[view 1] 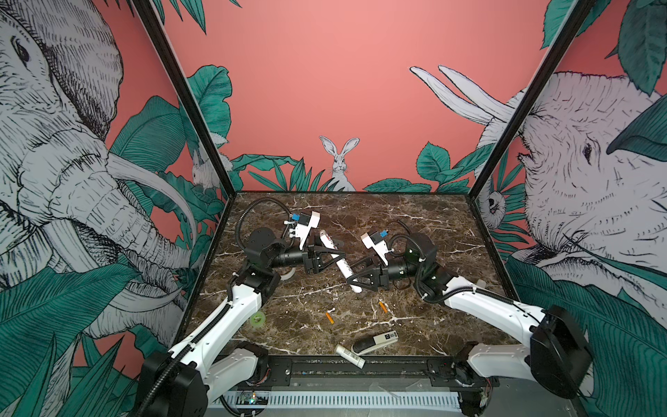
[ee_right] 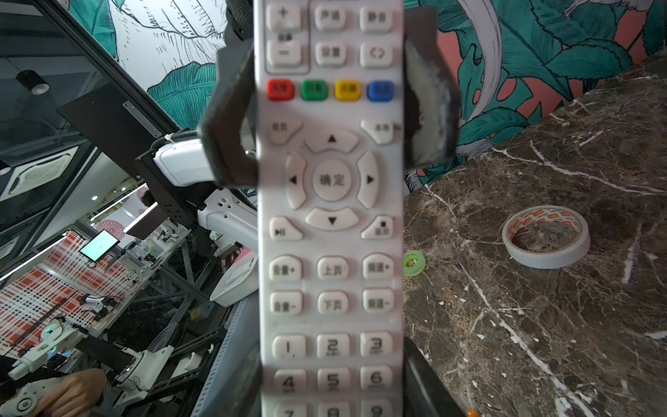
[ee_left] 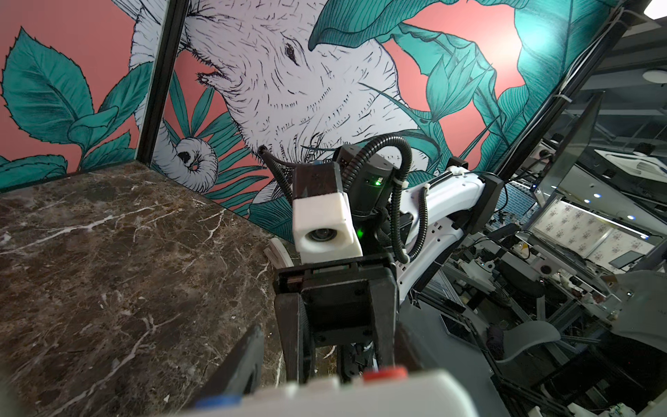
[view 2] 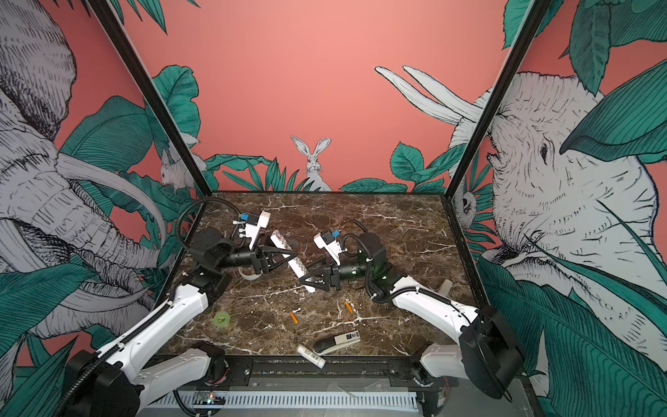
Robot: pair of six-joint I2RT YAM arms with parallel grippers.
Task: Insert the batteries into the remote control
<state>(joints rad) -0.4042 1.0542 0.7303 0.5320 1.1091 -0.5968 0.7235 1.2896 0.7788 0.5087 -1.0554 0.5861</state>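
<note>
remote control [view 1: 343, 269] held above tabletop [view 1: 433, 224], left end effector [view 1: 337, 252] closing around it and right end effector [view 1: 353, 281] clamping it, batteries [view 1: 329, 317] [view 1: 383, 307] lying nearer

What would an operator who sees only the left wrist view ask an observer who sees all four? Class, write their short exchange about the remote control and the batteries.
Operator: The remote control is a blur here. What is on it?
Observer: The right wrist view shows its keypad head-on: four coloured keys, an arrow pad, number keys.
Operator: I see nothing to load. Where?
Observer: The batteries lie loose and apart on the table, nearer its front edge than the remote.
</note>
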